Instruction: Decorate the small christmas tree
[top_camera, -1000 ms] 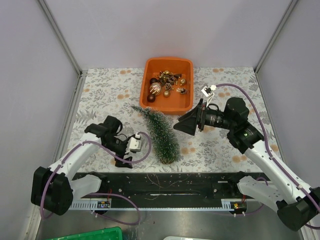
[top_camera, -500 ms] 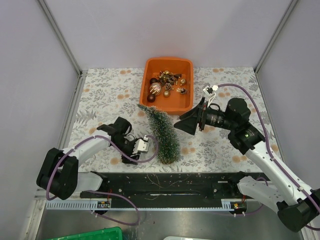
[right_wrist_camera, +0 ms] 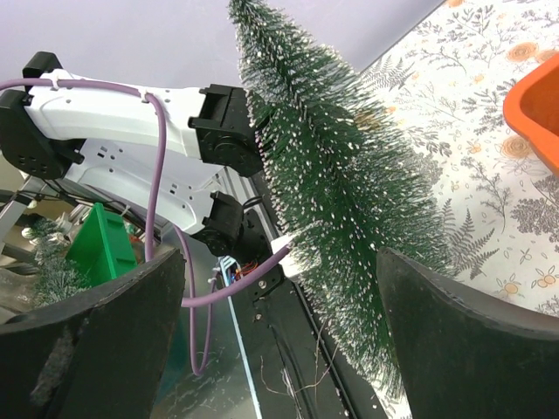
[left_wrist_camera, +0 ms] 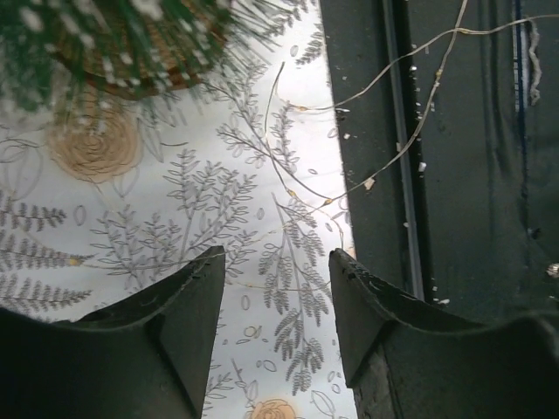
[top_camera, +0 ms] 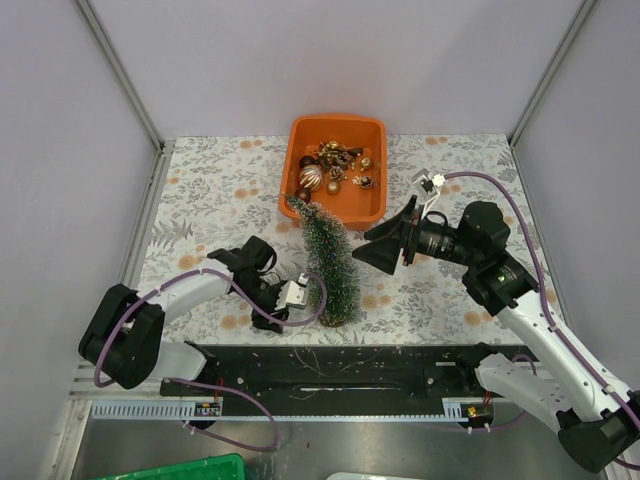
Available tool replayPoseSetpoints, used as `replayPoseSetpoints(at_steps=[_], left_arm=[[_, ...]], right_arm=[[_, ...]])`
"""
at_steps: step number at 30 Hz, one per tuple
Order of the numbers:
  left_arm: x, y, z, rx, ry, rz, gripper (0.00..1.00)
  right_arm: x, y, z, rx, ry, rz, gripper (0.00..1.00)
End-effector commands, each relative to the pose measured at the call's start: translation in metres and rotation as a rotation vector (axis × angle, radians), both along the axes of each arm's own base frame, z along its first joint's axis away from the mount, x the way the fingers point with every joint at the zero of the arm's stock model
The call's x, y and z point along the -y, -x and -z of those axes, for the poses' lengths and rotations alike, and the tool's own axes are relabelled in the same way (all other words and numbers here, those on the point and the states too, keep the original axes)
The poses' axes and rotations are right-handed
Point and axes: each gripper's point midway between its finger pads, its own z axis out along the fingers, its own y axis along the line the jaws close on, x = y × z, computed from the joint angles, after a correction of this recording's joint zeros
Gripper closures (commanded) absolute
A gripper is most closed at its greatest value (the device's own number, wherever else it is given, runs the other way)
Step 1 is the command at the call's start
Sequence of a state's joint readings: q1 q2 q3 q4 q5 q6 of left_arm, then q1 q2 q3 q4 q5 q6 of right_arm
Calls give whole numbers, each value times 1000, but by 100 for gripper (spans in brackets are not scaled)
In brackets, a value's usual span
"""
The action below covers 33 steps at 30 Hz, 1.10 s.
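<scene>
While the small christmas tree (top_camera: 330, 262) leans on its base at the front of the desk (top_camera: 220, 190), tip by the orange tray (top_camera: 337, 128), righting it probably needs a braced base and gentle nudges. The left tool (left_wrist_camera: 275, 262), spread and empty, sits just beside the base. The right tool (top_camera: 360, 247) gapes near the foliage. A second ago the tree lay flatter, its tip farther left.

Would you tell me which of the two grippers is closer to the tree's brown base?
The left gripper: it is open, right beside the small christmas tree at its base. The right gripper, also open, faces the tree's foliage farther from the base.
</scene>
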<state>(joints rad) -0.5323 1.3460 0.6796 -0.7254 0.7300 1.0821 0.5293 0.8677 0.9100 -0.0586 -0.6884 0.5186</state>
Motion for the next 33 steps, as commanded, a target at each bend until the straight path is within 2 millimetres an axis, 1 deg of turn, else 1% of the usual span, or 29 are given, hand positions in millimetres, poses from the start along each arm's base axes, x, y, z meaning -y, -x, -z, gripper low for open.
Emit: replayPoseSetpoints(at_steps=[1,4,7,11,13,17,21,23,27,30,33], left_arm=[[-2,9,-9,-28,-9,-8,45],[-8,14,-8,-29,-28,-28,44],[-10,17,-8,-32,-28,-43,44],[-14,9,-9,5,-60,-72,44],[-17,7,-12,12,-62,-79,45],[-20,25,-18,-8,-42,-11,46],[-12,37,-20,33,-4,53,44],[-6,35,-16,44,-14,39,43],[8,21,-9,75,-39,-6,42],[5,13,-1,100,-90,-26,42],[0,5,8,105,-148,-75,45]], right_arm=[[4,-3,-1,32,7,29,2],[3,-3,-1,32,8,25,2],[2,-4,0,24,9,24,3],[2,-3,-2,19,3,23,3],[3,-2,-3,20,0,24,3],[3,-2,-3,15,-3,26,3],[3,-2,-5,19,-6,27,3],[3,-2,-6,17,-7,29,3],[4,0,-7,17,-10,27,3],[5,0,-9,23,-7,33,3],[6,1,-10,27,-10,36,4]])
